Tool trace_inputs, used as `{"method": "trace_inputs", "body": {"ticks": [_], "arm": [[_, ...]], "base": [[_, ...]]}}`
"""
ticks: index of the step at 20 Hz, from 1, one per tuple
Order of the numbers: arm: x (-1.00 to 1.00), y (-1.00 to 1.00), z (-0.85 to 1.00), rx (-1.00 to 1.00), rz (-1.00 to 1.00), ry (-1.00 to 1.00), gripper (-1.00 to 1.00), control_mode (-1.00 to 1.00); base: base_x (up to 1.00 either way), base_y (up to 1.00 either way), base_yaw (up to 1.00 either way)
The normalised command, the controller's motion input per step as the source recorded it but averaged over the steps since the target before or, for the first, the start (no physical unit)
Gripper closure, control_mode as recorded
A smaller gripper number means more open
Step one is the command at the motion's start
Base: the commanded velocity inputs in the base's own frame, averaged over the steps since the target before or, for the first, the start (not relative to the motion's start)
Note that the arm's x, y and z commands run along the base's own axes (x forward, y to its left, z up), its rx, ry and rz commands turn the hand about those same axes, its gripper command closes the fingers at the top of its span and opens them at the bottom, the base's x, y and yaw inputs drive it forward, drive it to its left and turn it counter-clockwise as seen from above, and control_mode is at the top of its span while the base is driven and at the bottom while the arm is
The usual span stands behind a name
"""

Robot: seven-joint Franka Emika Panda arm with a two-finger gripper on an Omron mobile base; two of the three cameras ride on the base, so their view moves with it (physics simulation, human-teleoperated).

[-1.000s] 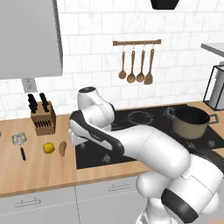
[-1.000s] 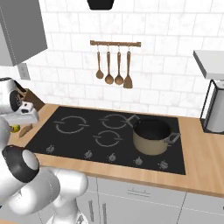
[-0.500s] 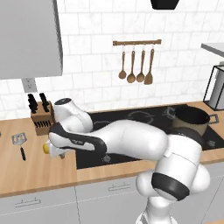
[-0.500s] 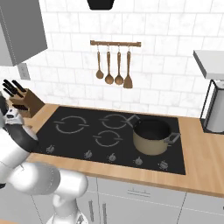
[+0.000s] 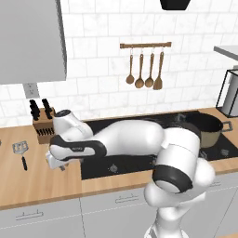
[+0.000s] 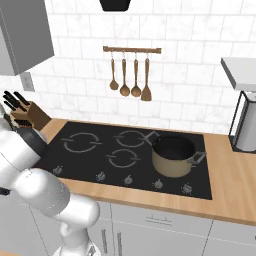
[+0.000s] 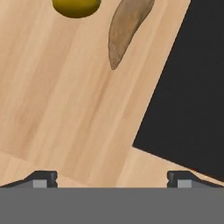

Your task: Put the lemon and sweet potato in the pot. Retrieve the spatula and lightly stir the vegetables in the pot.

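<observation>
In the hand view the yellow lemon (image 7: 76, 6) lies at the top edge on the wooden counter. The brown sweet potato (image 7: 127, 28) lies just beside it. My gripper (image 7: 111, 179) hangs open above the bare wood short of them, with nothing between its fingertips (image 7: 41, 177). In the left base view my gripper (image 5: 56, 163) is low over the counter left of the cooktop, and my arm hides both vegetables. The spatula (image 5: 21, 149) lies flat further left. The dark pot (image 5: 204, 130) stands on the cooktop's right side, and it also shows in the right base view (image 6: 174, 155).
The black cooktop (image 7: 188, 87) has its edge close beside my hand. A knife block (image 5: 42, 125) stands against the wall behind my hand. Wooden spoons and a wooden turner (image 5: 145, 74) hang on a wall rail. An appliance (image 6: 246, 125) stands at the far right.
My arm has swung left and down, bringing the hand low over the counter left of the cooktop. It now covers the lemon and sweet potato in the left base view.
</observation>
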Motion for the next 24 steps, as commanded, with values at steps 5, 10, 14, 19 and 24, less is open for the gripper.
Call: {"method": "trace_inputs", "body": {"ticks": [5,10,14,19,24], "arm": [[0.36,0.01,-0.21,-0.01,-0.01,-0.03,-1.0,-1.0],[0.3,0.04,-0.22,0.0,0.0,-0.05,-1.0,-1.0],[0.25,0.19,-0.19,0.0,0.0,-0.05,-1.0,-1.0],[0.34,0.13,-0.2,0.0,0.0,-0.03,-1.0,-1.0],[0.4,0.1,-0.17,0.0,0.0,0.0,-1.0,-1.0]], "base": [[0.0,0.0,0.0],[0.0,0.0,0.0],[0.0,0.0,0.0],[0.0,0.0,0.0],[0.0,0.0,0.0]]}}
